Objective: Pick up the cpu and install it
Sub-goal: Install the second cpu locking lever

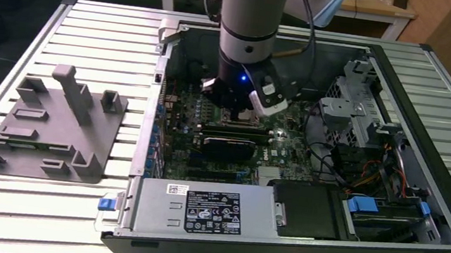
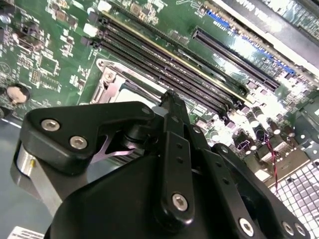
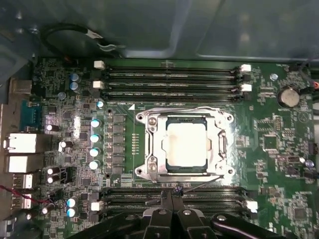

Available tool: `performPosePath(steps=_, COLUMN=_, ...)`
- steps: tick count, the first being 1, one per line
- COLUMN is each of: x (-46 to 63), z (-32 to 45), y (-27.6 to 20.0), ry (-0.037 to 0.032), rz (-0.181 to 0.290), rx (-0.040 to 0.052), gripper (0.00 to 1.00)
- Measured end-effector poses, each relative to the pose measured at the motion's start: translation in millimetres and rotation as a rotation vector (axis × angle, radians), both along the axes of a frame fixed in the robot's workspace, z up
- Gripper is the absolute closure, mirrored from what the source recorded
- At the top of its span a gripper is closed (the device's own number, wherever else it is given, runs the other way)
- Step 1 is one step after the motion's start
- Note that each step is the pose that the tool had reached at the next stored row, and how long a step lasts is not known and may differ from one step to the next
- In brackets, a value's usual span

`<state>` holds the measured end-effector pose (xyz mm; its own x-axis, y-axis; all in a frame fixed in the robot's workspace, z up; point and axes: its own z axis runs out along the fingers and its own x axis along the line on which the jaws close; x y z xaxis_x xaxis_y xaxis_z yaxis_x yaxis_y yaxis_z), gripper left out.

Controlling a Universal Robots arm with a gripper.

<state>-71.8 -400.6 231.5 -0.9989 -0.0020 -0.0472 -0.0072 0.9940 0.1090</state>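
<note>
The cpu [image 3: 187, 144] lies flat in its socket frame [image 3: 149, 144] on the motherboard [image 3: 279, 149] — seemingly already seated. The claw [image 3: 172, 191] hangs just beside it, fingers pressed together and holding nothing — apparently done with the chip.

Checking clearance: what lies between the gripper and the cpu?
In the first wrist view, only the edge of the metal socket frame lies between the gripper and the cpu.

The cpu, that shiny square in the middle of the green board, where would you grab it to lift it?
Probably by two opposite edges, coming straight down from above. The cpu lies flat inside the metal socket frame, so only its top and thin rim are reachable, and the frame blocks any sideways approach.
</note>
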Motion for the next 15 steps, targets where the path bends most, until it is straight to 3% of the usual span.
performPosePath(steps=4, x=-2.1, z=-3.7, y=-2.2, ry=0.0000, rz=0.007, rx=0.0238, gripper=0.89)
performPosePath(steps=10, x=-5.0, z=-7.5, y=-10.9, ry=-0.0002, rz=0.007, rx=0.0611, gripper=0.89)
performPosePath(steps=15, x=-6.5, z=-9.3, y=-17.0, ry=-0.0002, rz=0.007, rx=0.1033, gripper=0.89)
